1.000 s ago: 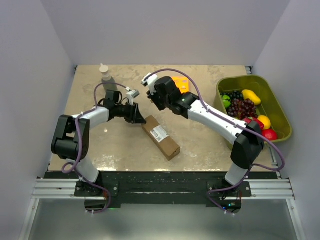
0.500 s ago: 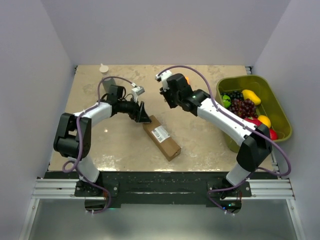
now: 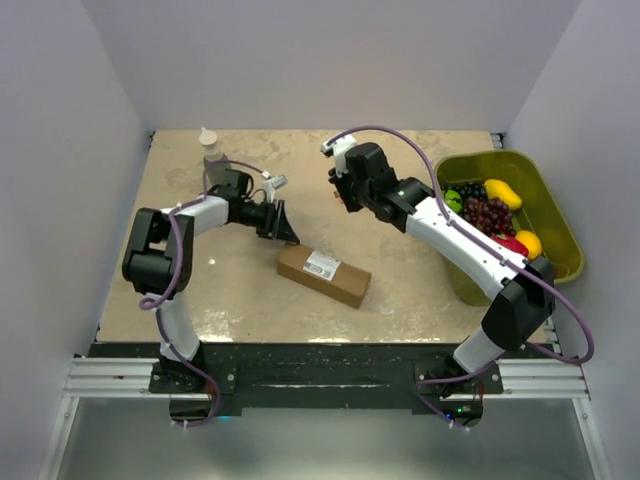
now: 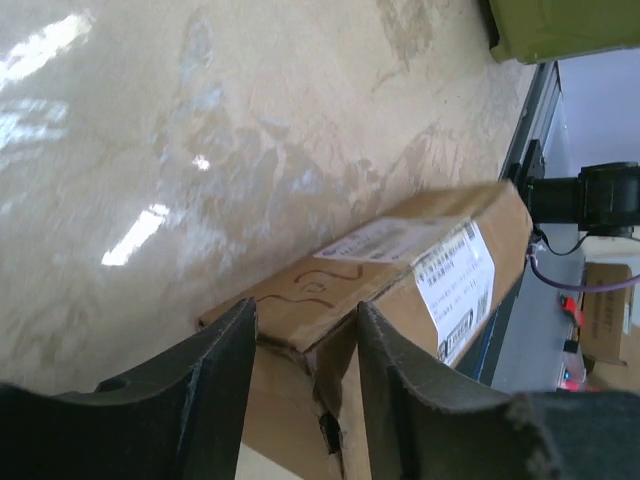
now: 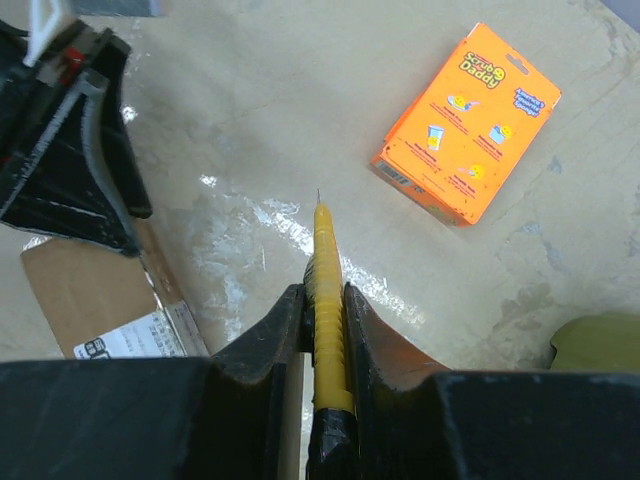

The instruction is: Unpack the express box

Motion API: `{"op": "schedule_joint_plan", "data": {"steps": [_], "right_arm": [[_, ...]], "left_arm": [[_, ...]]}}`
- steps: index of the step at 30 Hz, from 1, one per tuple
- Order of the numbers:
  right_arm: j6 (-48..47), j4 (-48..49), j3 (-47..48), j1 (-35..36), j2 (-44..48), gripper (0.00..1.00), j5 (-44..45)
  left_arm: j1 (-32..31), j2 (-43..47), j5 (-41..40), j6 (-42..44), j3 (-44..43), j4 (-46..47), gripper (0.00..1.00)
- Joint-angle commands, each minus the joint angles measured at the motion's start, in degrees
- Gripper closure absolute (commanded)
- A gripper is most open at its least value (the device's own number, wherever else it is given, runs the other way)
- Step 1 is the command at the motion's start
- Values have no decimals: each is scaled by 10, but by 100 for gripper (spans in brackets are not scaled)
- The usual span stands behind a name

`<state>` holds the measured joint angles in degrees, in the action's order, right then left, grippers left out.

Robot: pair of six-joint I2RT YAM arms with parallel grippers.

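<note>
The express box (image 3: pixel 323 273), a brown carton with a white label, lies flat near the table's middle, its long axis running left to right. My left gripper (image 3: pixel 283 232) is at the box's left end. In the left wrist view the box (image 4: pixel 420 260) fills the gap between the jaws, and my left gripper (image 4: pixel 305 315) stands open over its end corner, where a flap is torn. My right gripper (image 3: pixel 350 195) hovers behind the box, shut on a thin yellow pointed tool (image 5: pixel 326 270). The box's end (image 5: pixel 90 295) also shows in the right wrist view, at the lower left.
A bright orange flat box (image 5: pixel 465 125) lies on the table beyond the tool tip. A green bin (image 3: pixel 563 225) of fruit stands at the right. A small clear bottle (image 3: pixel 210 146) stands at the back left.
The box has turned from a diagonal to a nearly left-right lie, with my left gripper at its left end. My right gripper has moved right and back with the yellow tool.
</note>
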<state>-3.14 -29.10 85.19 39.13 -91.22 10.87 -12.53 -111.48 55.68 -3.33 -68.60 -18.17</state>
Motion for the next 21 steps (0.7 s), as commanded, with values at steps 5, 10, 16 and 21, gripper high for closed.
{"op": "schedule_joint_plan", "data": {"steps": [5, 10, 16, 21], "right_arm": [[-12, 39, 18, -3, -6, 100, -30], [-44, 53, 2, -13, -4, 100, -103], [-76, 44, 33, -43, -29, 100, -119], [-78, 44, 33, -73, -45, 100, -76]], "left_arm": [[60, 69, -75, 5, 61, 48, 39], [50, 113, -61, -32, 24, 68, 21], [53, 131, -59, -33, 30, -112, 14], [49, 127, -71, 84, 76, -200, 14]]}}
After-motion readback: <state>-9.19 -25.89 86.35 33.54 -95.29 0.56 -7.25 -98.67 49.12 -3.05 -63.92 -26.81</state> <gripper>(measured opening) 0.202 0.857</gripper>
